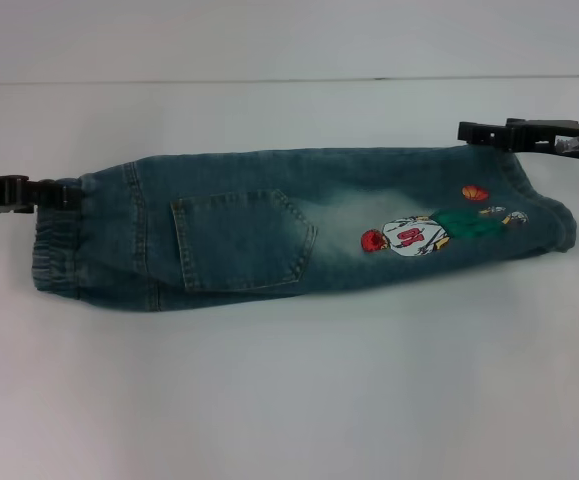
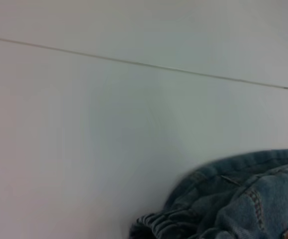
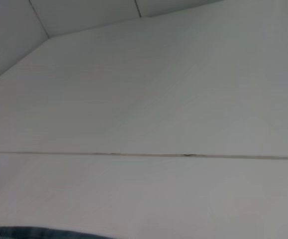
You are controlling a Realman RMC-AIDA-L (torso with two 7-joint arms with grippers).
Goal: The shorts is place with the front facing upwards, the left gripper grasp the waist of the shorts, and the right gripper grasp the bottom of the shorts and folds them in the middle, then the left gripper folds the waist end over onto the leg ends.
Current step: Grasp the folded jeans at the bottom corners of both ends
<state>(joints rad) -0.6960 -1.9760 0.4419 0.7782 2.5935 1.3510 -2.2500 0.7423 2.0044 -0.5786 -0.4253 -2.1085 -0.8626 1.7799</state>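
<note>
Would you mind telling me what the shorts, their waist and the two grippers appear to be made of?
The shorts look like faded blue-green denim: visible weave, pale washed patches, stitched seams around a patch pocket. The waist seems to be the same denim gathered over elastic, judging by its ruffles. The left gripper and right gripper look like matte black plastic or coated metal; which one is unclear.

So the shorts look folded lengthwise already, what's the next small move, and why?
Probably position the open left tool to grip the waist, ready to fold it across toward the leg ends. The shorts already lie as one narrow doubled strip, pocket up, with the left tool at the waist end. The right tool sits at the far leg corner and would likely need to clear first.
</note>
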